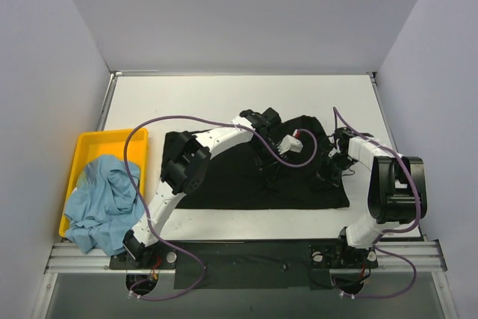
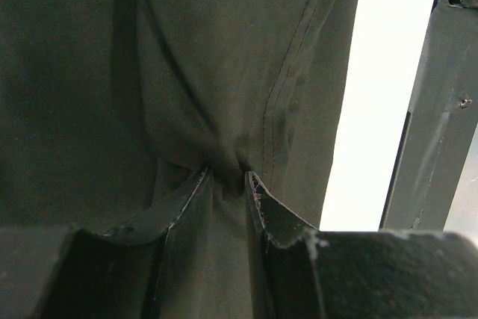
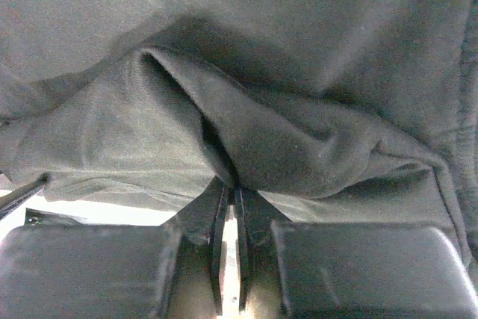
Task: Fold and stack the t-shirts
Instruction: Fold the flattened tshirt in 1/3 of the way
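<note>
Two tees: the black tee (image 1: 246, 184), soft matte knit, lies rumpled on the white counter (image 1: 187, 102), my left jaws pinching a seamed pleat, right jaws pressed together on a fold. The light blue tee (image 1: 101, 203) slumps crumpled across the yellow plastic tray (image 1: 89, 143).

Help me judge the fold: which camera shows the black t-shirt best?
Top external: it alone shows most of the black t-shirt, spread on the table. The left wrist view shows only a seam and cloth bunched between the left fingers; the right wrist view, a fold pinched at the right fingers.
</note>
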Tool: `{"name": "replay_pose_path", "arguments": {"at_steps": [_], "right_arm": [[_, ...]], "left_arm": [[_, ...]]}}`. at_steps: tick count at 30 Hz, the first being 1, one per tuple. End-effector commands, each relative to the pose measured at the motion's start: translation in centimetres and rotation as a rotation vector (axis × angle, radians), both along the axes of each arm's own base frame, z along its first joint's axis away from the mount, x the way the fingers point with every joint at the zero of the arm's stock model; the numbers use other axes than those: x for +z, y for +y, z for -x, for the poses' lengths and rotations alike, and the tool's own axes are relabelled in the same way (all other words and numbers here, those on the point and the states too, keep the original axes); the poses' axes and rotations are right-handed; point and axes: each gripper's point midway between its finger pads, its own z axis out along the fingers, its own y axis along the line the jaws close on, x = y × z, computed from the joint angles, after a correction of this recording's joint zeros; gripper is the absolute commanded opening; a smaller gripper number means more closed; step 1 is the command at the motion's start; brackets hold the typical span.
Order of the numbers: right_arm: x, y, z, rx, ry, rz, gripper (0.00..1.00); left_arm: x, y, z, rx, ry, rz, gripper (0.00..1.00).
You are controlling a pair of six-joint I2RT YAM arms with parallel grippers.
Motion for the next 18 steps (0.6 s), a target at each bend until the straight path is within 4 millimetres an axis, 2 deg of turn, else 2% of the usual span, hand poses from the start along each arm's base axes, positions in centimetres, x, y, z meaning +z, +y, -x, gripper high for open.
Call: {"name": "replay_pose_path", "arguments": {"at_steps": [1, 7, 14, 18], "right_arm": [[1.2, -1.4, 1.7, 0.001, 0.037, 0.06, 0.0], [2.6, -2.9, 2.4, 0.056, 0.059, 0.128, 0.0], [1.8, -3.5, 2.7, 0.091, 0.113, 0.137, 0.0], [1.8, -4.7, 2.4, 0.089, 0.117, 0.185, 0.0]], "left_arm": [[2.1, -0.8, 0.3, -0.038, -0.025, 0.067, 0.34], [2.3, -0.8, 0.6, -0.061, -0.026, 0.077, 0.37], [3.0, -1.2, 0.3, -0.061, -0.038, 0.094, 0.39], [4.2, -1.8, 0.2, -0.052, -0.037, 0.119, 0.39]]}}
